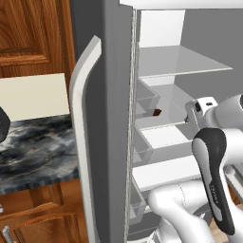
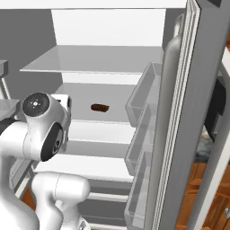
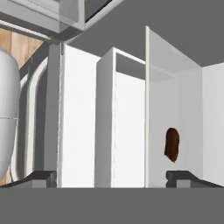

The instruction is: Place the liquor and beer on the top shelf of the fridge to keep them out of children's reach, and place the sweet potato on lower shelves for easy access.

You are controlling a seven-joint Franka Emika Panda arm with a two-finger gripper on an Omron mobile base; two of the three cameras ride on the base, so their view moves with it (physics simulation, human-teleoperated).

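Note:
The fridge point(image 1: 116, 71) stands open with its thick door point(image 1: 88, 142) swung out. A small reddish-brown sweet potato point(image 2: 99, 108) lies on the shelf just under the top shelf point(image 2: 99, 60), which is bare. The same sweet potato point(image 1: 156, 112) sits at the left of that shelf in the left base view. My gripper point(image 3: 111, 178) is open with nothing between its fingertips point(image 3: 183, 176); in the rolled hand view the sweet potato point(image 3: 172, 144) is a short way ahead, over one fingertip. My hand point(image 1: 203, 107) hovers at the front of that shelf. The liquor and the beer are out of view.
Clear door bins point(image 2: 143, 103) line the inside of the door, close beside the shelves. White lower shelves point(image 2: 96, 132) sit under the sweet potato. A dark marble counter point(image 1: 38, 147) and wooden cabinets point(image 1: 33, 33) lie left of the fridge.

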